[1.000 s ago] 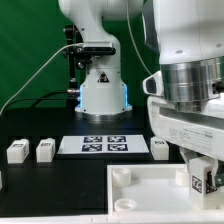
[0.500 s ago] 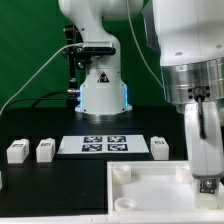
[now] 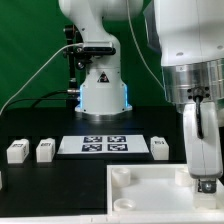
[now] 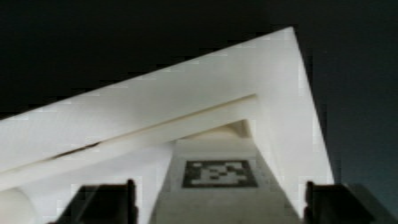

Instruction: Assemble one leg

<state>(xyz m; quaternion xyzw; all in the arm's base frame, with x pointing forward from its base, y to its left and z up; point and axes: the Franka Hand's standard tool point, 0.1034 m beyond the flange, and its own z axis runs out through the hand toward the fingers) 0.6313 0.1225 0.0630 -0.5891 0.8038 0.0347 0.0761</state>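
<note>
Leg [image 4: 217,180]: white block, square black-and-white marker, no legible writing; upright between the gripper [image 4: 217,205] fingers, over the white slab [image 3: 150,195] at the worktop's near edge. Grip contact: cannot tell. Three like blocks [image 3: 17,151] [image 3: 45,150] [image 3: 160,147] flank the marker board [image 3: 105,145] mid-worktop.

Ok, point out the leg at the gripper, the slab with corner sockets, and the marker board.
the leg [image 4: 217,172], wrist view, on its marker face.
the slab [image 3: 150,198], exterior view, on its bare top surface.
the marker board [image 3: 72,146], exterior view, on its bare left margin.
</note>
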